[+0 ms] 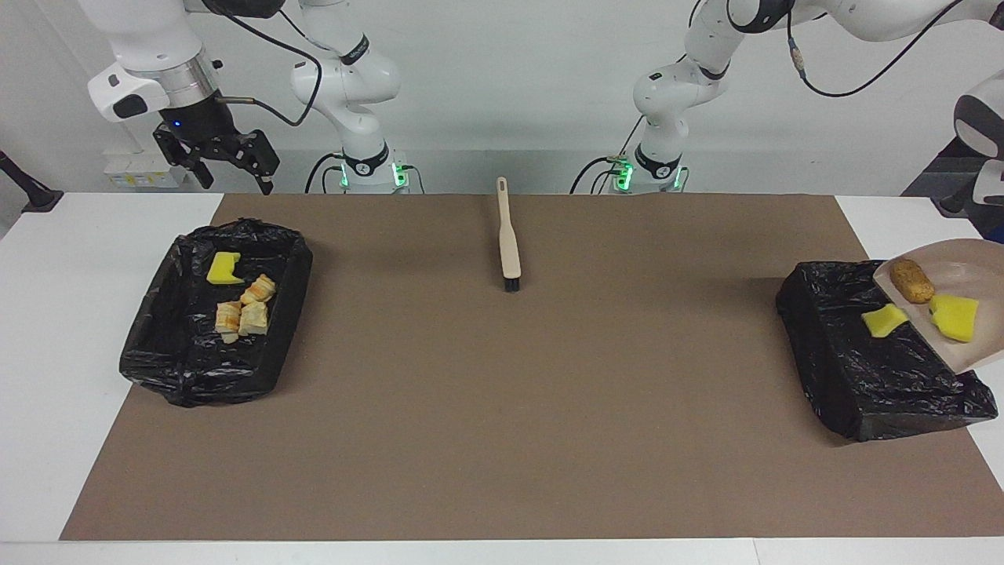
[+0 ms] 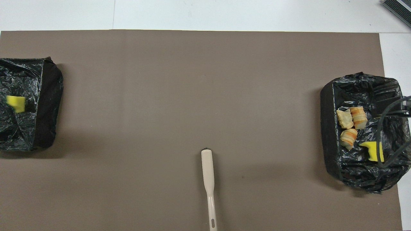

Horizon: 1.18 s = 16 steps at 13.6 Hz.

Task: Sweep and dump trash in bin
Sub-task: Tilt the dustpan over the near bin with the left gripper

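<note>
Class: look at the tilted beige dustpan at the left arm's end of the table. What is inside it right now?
The dustpan still carries a brown nugget and one yellow sponge chunk. Another sponge piece is already off its lip, over the black-lined bin. The picture's edge crops the pan's handle end.

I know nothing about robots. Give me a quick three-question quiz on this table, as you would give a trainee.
1. True or false: the brush lies in a bin.
2. What lies in the tilted dustpan? A) the brush B) a nugget and a sponge chunk C) nothing
3. Fill in: the bin at the right arm's end holds ___ bread lumps.

Key: 1. False, it lies on the mat. 2. B. 3. Three.
</note>
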Tool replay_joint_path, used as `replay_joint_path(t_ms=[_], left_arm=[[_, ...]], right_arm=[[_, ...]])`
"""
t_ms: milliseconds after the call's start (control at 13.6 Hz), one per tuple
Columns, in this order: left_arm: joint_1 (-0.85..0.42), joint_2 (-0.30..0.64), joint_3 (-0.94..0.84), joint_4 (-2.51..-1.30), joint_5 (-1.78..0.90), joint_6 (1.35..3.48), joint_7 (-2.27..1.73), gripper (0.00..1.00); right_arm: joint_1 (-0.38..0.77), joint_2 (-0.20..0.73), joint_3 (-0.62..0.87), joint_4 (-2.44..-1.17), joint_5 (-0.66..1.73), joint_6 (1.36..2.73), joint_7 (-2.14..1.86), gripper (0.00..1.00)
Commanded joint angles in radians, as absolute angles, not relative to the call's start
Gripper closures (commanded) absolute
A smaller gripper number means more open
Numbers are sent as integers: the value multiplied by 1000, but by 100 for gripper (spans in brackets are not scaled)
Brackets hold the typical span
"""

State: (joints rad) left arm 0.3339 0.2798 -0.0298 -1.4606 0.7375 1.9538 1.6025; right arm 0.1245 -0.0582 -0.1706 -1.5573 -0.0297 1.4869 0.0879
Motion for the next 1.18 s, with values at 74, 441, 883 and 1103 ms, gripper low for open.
replay_joint_path(t_ms=[74, 441, 883, 1103], left_arm=[[318, 284, -20, -1476, 830, 1933, 1531, 100], [279, 238, -21, -1448, 905, 1820, 1537, 100], [103, 175, -40, -1526, 647, 1657, 1519, 100], [-1, 163, -41, -1606, 476, 1667, 1369, 100]], right_arm=[[123, -72, -167, -1575, -20, 1448, 66, 0], [130, -71, -160, -1580, -21, 1456, 71, 0], [130, -72, -160, -1582, -21, 1456, 71, 0], [130, -71, -158, -1580, -21, 1456, 69, 0]])
